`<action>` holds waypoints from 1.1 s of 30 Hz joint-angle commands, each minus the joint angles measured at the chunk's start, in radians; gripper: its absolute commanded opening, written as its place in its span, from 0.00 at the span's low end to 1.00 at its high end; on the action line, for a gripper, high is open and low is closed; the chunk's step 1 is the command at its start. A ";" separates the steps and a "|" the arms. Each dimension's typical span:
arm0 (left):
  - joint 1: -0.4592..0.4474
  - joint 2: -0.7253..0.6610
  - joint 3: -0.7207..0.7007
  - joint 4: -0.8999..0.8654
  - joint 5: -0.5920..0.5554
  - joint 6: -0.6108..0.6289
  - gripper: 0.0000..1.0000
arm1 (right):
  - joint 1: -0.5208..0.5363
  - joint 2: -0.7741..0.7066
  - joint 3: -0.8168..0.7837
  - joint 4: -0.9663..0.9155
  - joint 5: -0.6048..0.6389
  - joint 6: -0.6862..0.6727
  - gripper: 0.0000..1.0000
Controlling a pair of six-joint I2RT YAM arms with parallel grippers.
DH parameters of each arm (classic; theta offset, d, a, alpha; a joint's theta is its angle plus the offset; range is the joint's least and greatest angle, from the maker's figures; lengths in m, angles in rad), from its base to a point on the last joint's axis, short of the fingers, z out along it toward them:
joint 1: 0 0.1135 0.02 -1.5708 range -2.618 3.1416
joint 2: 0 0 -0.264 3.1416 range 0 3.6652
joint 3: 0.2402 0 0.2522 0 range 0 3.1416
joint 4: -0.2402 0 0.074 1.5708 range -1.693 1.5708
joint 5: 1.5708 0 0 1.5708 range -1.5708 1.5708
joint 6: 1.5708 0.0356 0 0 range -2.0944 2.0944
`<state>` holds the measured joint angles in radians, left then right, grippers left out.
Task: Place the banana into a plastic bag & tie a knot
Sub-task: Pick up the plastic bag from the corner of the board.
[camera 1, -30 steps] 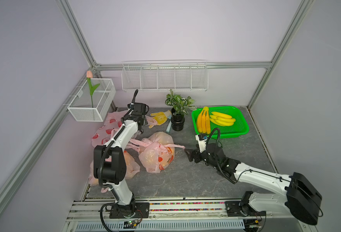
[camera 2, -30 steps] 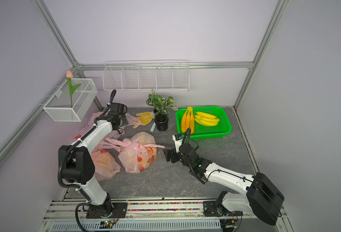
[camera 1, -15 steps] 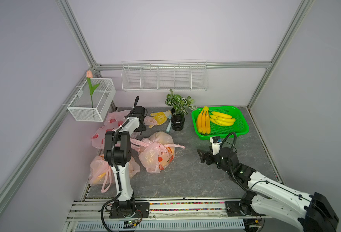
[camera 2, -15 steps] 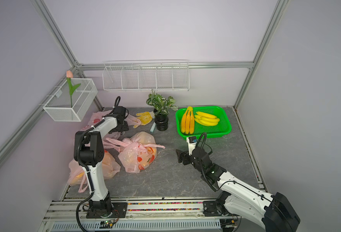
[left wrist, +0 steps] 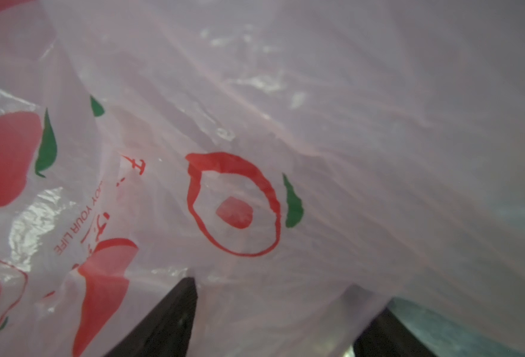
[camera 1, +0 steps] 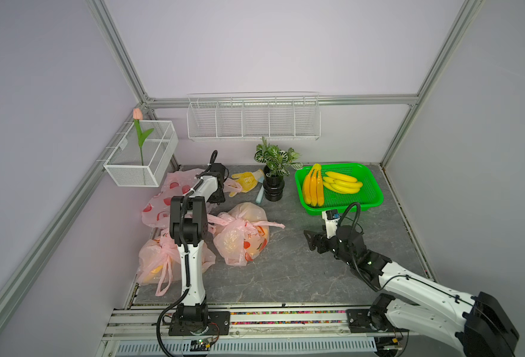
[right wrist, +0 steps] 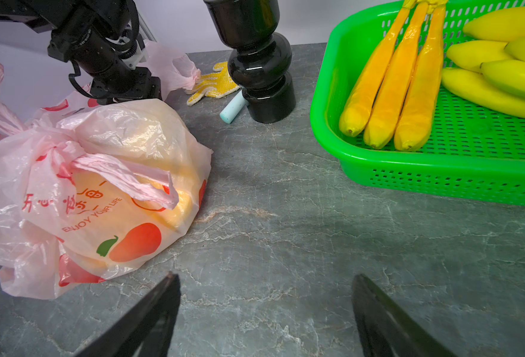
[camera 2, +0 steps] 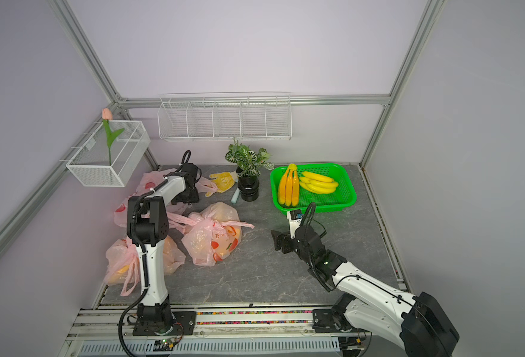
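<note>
Landmark: I place everything by the black vase (camera 1: 273,189), which stands upright with a leafy plant in it at the back of the grey tabletop (camera 1: 289,278).
Bananas: a yellow bunch (camera 1: 343,184) and a more orange bunch (camera 1: 313,189) lie side by side in the green basket (camera 1: 344,210). The basket sits just beside the vase, on the right arm's side.
Flat plastic bag (camera 1: 170,191): pink with a fruit print, spread on the tabletop well to the vase's left-arm side.
Left pincer (left wrist: 283,296): lowered onto the flat plastic bag. In its wrist view I see two black fingers (left wrist: 174,315) set wide apart. The bag's film is draped over and between them, and I can make out no pinch on it.
Right pincer (right wrist: 266,278): low over bare tabletop in front of the vase, toward the rig's rail. Its jaws are wide, with only stone-patterned surface between them.
Tied bag (camera 1: 242,238): pink, handles knotted, yellow shapes showing through. It rests in front of the vase, toward the left arm.
Second filled bag (camera 1: 153,265): farther from the vase again, partly hidden behind the left arm's upright link.
Yellow glove (camera 1: 247,179): flat on the tabletop just beside the vase, on the left-arm side.
Pale blue-green stick (camera 1: 259,196): lying just beside the vase's foot.
</note>
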<state>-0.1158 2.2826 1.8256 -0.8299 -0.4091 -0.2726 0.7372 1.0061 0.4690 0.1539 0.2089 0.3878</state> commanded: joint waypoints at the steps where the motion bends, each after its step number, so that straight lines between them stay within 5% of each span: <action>1: 0.026 0.034 0.034 -0.057 0.061 -0.010 0.65 | -0.011 0.009 0.008 0.014 -0.010 -0.020 0.89; 5: 0.044 0.035 0.029 -0.054 0.084 -0.016 0.45 | -0.015 0.020 0.016 0.014 -0.013 -0.021 0.89; 9: 0.053 0.008 0.005 -0.019 0.063 -0.033 0.06 | -0.016 0.020 0.021 0.013 -0.022 -0.017 0.89; 11: 0.053 -0.049 -0.053 0.043 0.045 -0.049 0.00 | -0.016 0.016 0.021 0.008 -0.023 -0.014 0.89; 21: 0.017 -0.528 -0.403 0.311 -0.082 -0.163 0.00 | -0.017 -0.008 0.021 -0.007 -0.035 -0.006 0.89; 33: -0.066 -0.764 -0.502 0.358 0.087 -0.132 0.00 | -0.005 0.002 0.052 -0.033 -0.071 0.001 0.89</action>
<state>-0.1314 1.5631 1.3441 -0.4728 -0.3672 -0.3927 0.7284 1.0157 0.5011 0.1375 0.1547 0.3855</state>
